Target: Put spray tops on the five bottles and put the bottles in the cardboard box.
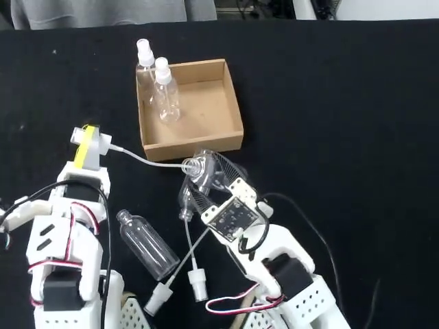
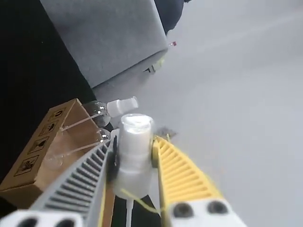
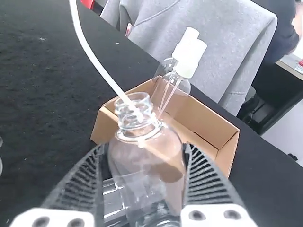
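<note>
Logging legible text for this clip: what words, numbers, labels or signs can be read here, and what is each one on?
No text is readable.
Cardboard box, outer wall: a row of small dark printed pictograms, too blurred to make out.
Circuit board on the right arm's wrist: markings too small to read.
Held bottle and held spray top: no print visible.

A matte black cloth-covered surface [image 1: 343, 103] fills most of the high view. Beyond its far edge stands a grey fabric shape [image 3: 208, 42], seamed like a garment draped over a chair back. Behind that lies a pale, evenly lit expanse [image 2: 236, 71]; whether it is wall or floor cannot be told.
</note>
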Controlling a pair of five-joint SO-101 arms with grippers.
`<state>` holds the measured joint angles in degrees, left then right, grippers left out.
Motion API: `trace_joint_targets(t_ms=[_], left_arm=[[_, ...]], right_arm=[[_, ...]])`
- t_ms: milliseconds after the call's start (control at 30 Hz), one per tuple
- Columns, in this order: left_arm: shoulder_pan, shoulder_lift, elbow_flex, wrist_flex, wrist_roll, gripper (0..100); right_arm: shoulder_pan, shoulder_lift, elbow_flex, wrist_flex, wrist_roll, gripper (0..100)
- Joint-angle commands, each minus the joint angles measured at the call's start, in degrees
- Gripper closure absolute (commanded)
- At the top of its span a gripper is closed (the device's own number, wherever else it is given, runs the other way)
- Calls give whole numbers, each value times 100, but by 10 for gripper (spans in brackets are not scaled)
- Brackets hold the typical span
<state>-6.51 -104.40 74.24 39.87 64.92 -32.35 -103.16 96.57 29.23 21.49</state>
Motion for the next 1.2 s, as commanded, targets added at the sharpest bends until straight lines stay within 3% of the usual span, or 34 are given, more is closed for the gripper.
trace_joint_targets(t_ms=[0,233,933,1167], left_arm=[[66,-9,127,-492,-70,971],[127,-9,180,-536,-62,971],[2000,-9,312,-79,-1125,971],[2088,-9,400,-88,-1196,971]], right_arm=[[-123,-523,-22,53,62,924],[-132,-567,-22,255,62,924],[-132,-549,-22,255,18,924],[-132,-532,-22,264,18,924]])
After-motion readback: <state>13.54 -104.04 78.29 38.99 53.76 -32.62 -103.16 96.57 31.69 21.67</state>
